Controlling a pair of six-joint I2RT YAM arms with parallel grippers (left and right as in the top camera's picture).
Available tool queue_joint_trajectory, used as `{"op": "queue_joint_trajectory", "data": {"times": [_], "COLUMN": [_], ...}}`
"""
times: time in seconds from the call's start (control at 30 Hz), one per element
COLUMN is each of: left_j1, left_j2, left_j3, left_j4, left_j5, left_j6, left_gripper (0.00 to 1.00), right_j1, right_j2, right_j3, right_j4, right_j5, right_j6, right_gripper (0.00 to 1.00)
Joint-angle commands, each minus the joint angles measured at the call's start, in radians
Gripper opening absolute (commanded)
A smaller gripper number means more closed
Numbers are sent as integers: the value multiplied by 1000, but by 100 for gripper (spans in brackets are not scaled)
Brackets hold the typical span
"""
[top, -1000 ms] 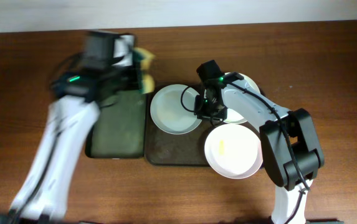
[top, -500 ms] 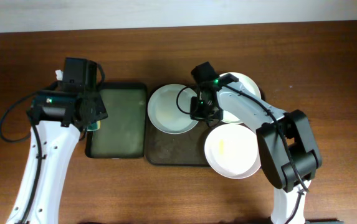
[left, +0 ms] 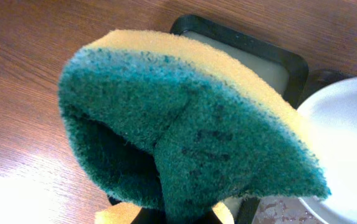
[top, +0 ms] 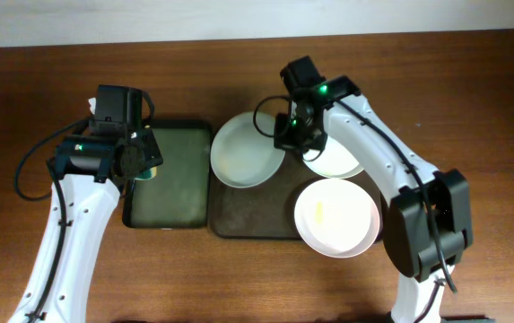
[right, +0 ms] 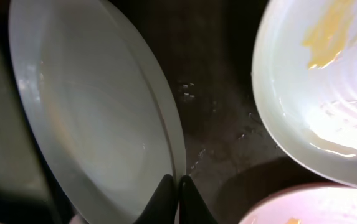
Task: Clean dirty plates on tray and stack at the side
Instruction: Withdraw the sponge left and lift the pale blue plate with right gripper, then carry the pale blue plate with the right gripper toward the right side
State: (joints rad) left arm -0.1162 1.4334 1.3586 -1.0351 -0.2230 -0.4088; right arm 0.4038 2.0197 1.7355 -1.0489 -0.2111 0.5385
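Starting at the near edge of the desk (top: 194, 278), I see the nearest plate (top: 335, 217), a yellow smear in its middle, lying on the near right corner of the brown tray (top: 248, 215) and hanging out over its rim. Beyond it the far plate (top: 333, 167) lies on the tray's far right part, streaked yellow in the right wrist view and partly hidden under my right arm. Beside that, the right gripper (top: 294, 136) is pinched tight on the right rim of the held plate (top: 246, 151), which sits at the tray's far left corner and reaches over the rim toward the green tray (top: 174, 184); I cannot tell whether it is lifted clear. Left of the brown tray, the left gripper (top: 138, 160) hangs over the green tray's far left edge, clamping a sponge (left: 184, 124) squeezed into a fold, green scouring face toward the wrist camera, yellow foam behind.
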Motion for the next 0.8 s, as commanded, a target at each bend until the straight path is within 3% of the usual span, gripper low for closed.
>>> {"op": "queue_joint_trajectory", "data": {"times": [0.0,0.47,0.77], "left_j1": [4,8,9], "left_j2": [-2,-2,-2], "left_j3": [-1,-1,-1], "left_j4": [2,2,-29], "left_j5": [10,-3,-89], "left_j6": [14,14,13], "left_gripper": [0,0,0], "right_j1": [3,82,259], "right_j2": [-37,-36,-31], "right_j3": [60,64,63], "right_j4": [-19,66,253], "right_j5": [-17,-2,338], "right_j6": [-7,-6,1], "right_gripper": [4,4,4]}}
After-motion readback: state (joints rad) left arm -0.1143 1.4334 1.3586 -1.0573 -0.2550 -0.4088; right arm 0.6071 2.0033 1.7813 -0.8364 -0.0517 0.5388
